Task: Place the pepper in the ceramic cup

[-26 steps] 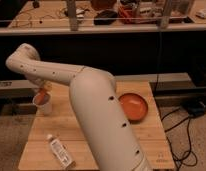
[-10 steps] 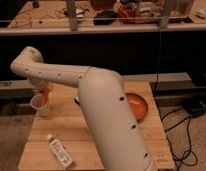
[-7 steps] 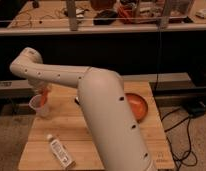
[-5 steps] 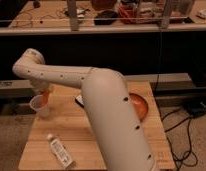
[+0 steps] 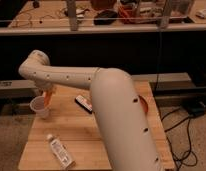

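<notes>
Gripper (image 5: 46,95) seen at far-left of table (image 5: 96,135), hung just above ceramic cup (image 5: 40,106). Pepper (image 5: 47,97) glimpsed as orange sliver at wrist end, just right of cup rim. Grasp state cannot be told. Tip should be centred over opening, lowered before release. Bottle (image 5: 59,150) and dark object (image 5: 85,103) kept clear.

We see the gripper (image 5: 46,95) at the wooden table's (image 5: 91,135) left edge — cream arm, orange pepper (image 5: 46,97), white ceramic cup (image 5: 40,106), clear bottle (image 5: 59,150), orange bowl (image 5: 144,106).
</notes>
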You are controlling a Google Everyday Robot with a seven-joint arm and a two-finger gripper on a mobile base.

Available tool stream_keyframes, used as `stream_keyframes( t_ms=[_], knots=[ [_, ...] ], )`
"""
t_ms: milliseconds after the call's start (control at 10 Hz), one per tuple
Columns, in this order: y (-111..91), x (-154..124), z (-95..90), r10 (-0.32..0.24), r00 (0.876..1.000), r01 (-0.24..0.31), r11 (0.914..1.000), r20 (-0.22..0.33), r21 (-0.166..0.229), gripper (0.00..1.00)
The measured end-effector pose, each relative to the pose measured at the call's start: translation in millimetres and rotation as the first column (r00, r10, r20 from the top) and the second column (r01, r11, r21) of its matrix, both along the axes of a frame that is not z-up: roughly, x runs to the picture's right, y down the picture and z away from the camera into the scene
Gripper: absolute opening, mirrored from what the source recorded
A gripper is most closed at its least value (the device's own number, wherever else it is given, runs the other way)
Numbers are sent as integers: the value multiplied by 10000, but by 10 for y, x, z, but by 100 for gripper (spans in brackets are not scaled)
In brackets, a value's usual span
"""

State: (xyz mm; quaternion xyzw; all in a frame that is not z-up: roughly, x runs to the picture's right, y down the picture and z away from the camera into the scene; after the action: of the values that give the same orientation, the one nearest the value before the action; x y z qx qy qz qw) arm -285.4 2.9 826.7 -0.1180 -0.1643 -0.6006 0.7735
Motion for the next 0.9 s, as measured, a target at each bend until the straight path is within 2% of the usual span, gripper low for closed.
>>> stream_keyframes(
  t_ms=[200, 300, 900],
  knots=[
    [-11, 15, 17, 26, 10000, -26, 10000, -20, 40, 7],
    [-30, -11, 7, 2, 10000, -2, 10000, -44, 68, 3],
    [-82, -158, -4, -213, 9997, 212, 9997, 97, 151, 3]
  ],
)
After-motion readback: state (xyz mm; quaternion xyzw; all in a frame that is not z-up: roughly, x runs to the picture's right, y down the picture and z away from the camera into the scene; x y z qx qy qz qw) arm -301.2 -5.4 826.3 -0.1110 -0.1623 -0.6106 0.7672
